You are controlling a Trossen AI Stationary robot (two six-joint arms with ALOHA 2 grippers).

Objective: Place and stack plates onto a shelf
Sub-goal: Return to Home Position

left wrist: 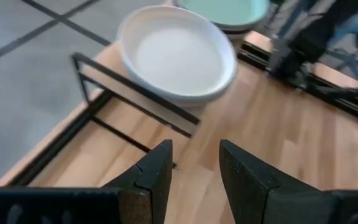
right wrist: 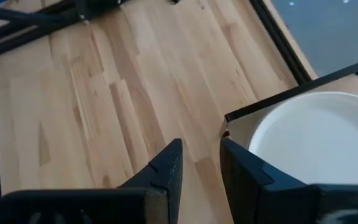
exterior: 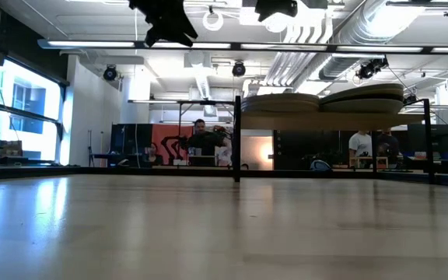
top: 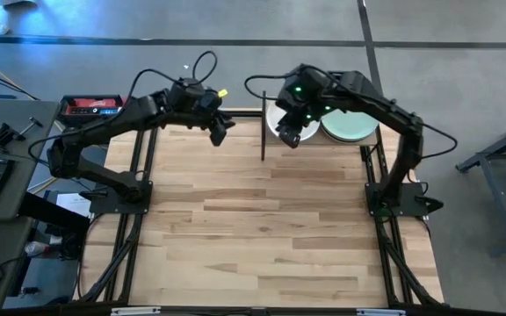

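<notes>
The white plate [left wrist: 179, 59] and mint green plate [top: 350, 127] top two side-by-side stacks on the shelf [exterior: 286, 122]. They look stiff, smooth and probably breakable, so the raised rim is the place to pinch. The left gripper [left wrist: 196, 168] and right gripper [right wrist: 201, 165] hang nearby, fingers slightly apart and empty.

Stacked in two piles side by side on the shelf [exterior: 333, 121], a light-wood board raised on thin black posts at the table's far edge. Topped by a pale white plate [left wrist: 176, 56] nearer the table's middle, and beside it a mint green plate [top: 350, 129]. The white one level, the green one tilted, both upright, empty.
</notes>
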